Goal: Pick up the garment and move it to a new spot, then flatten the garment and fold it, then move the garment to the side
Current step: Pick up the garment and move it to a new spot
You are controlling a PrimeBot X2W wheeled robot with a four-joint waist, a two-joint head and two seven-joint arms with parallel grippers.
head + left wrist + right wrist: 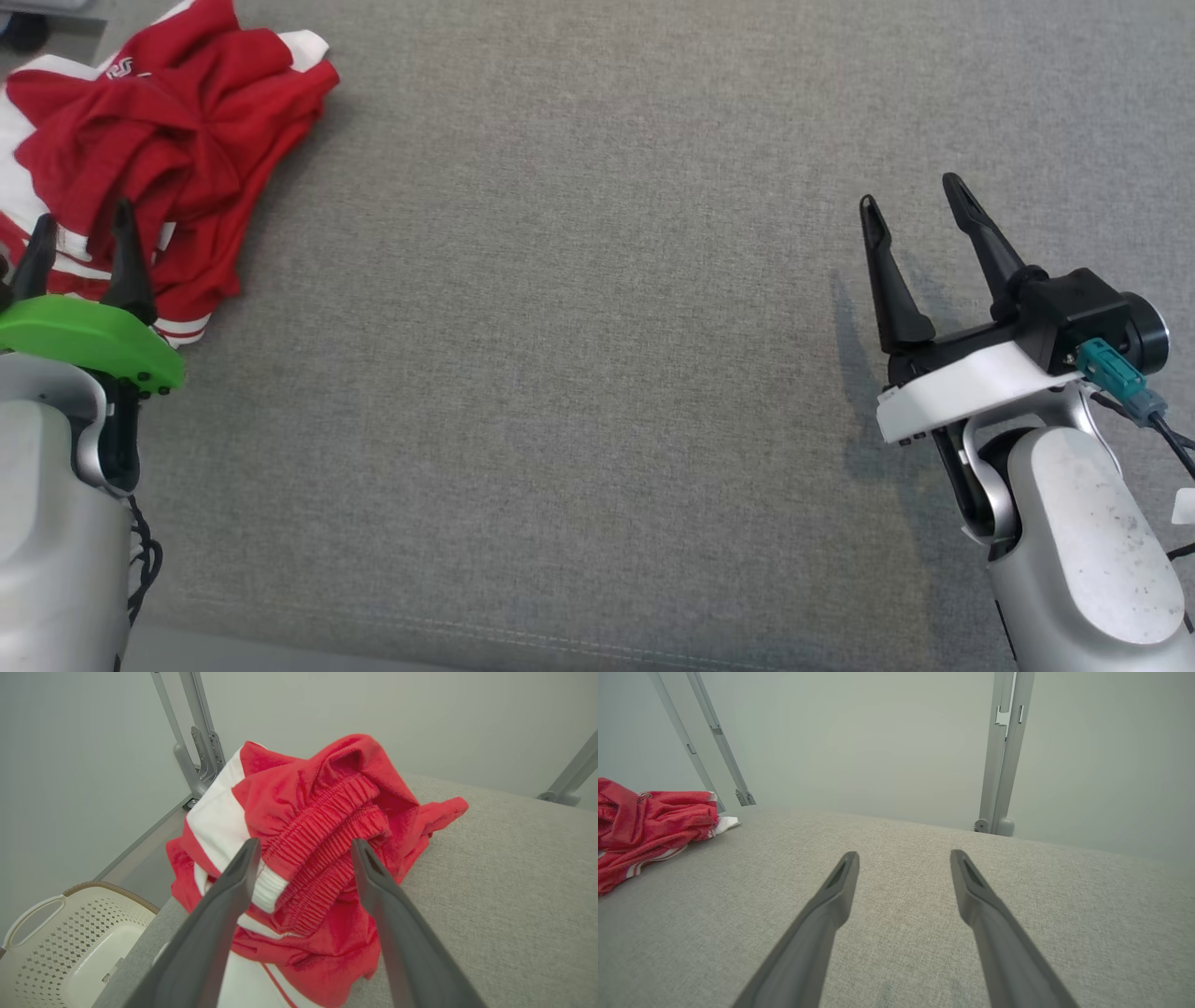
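Note:
The garment (159, 140) is a crumpled red piece with white stripes, heaped at the far left corner of the grey fabric surface (579, 373). My left gripper (82, 226) is open, its two fingers over the heap's near edge. In the left wrist view the garment (317, 830) shows its ribbed red waistband between the spread fingers of the left gripper (303, 848), just beyond the tips. My right gripper (910, 189) stands open at the right, far from the cloth, over bare surface. From the right wrist view the garment (649, 821) lies far left, and the right gripper (903, 856) holds nothing.
A cream perforated laundry basket (70, 942) stands below the surface's left edge. Grey metal frame legs (196, 742) rise behind the garment, and another upright (1004, 756) stands at the far edge. The surface's front seam (467, 625) runs near the bottom.

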